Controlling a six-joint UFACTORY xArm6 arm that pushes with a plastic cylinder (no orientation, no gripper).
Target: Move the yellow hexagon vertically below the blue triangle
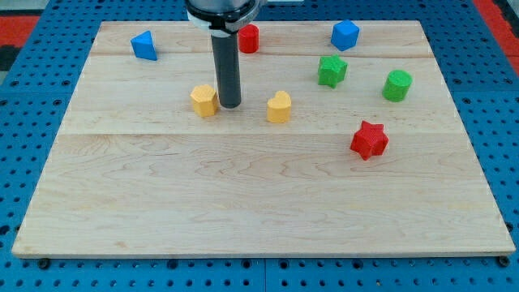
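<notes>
Camera view, looking across the pale wooden table (259,195) set on a blue pegboard (32,97): my tip (229,106), the lower end of a straight dark rod, rests on the table just to the view's right of the yellow hexagon (203,100), touching it or nearly so; the tool is a plain rod with nothing to open or close, and it holds nothing; the blue triangle (144,45) sits well apart toward the view's top left; a yellow heart-shaped block (279,106) lies near the tip on the view's right; a red cylinder (248,38) stands behind the rod at the view's top; a blue block (345,35), a green star (332,70), a green cylinder (397,85) and a red star (370,139) are spread over the view's right.
</notes>
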